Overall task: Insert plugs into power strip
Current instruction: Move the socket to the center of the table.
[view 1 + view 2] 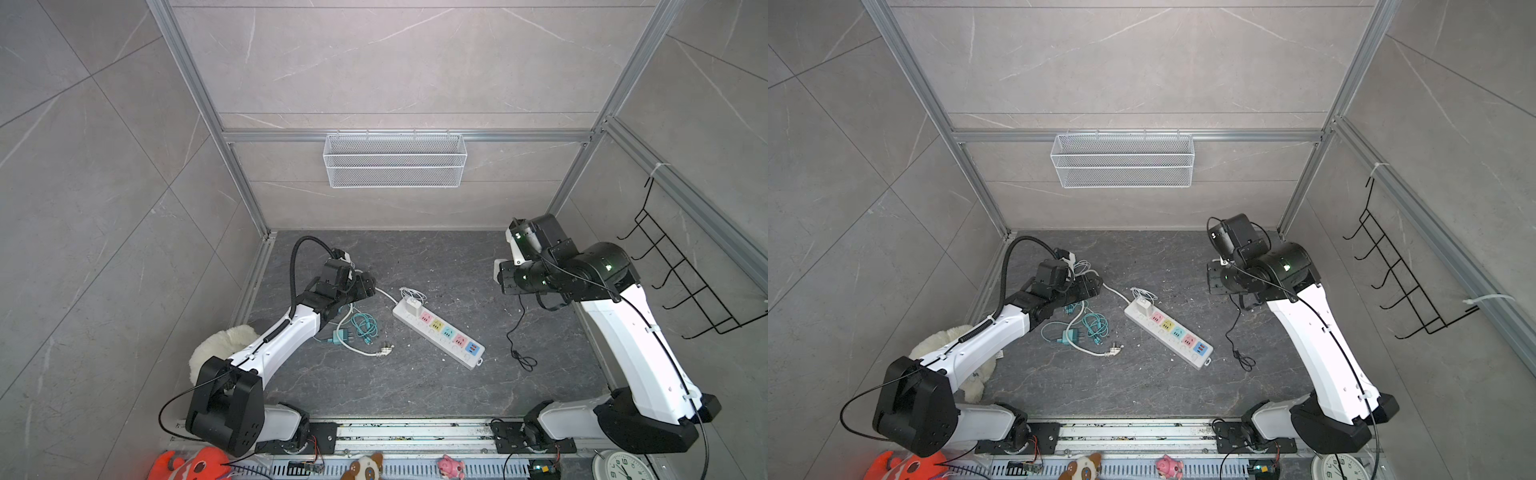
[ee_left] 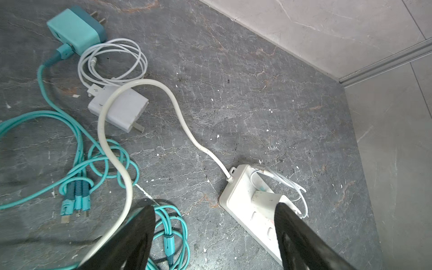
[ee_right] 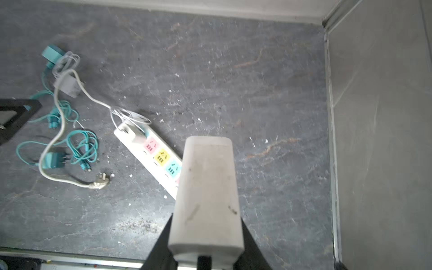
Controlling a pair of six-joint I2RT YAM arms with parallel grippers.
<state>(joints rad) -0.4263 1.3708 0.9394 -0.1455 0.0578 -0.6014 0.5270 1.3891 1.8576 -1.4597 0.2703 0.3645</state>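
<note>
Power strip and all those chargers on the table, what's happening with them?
The job is filling the power strip with plugs. One white plug already stands plugged in at one end. The right pincer grips a second white plug trailing a black cable. The left pincer hangs open near the loose ones: two teal plugs and a third white plug.

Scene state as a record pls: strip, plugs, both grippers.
power strip: lying flat, thick cord unplugged
inserted white plug: in end socket by the cord
free sockets: pink, yellow, teal, pink
right gripper: shut on held white plug, apart from strip
left gripper: open, empty, near strip's cord end
loose: loose white plug, teal plug, second teal plug
</note>
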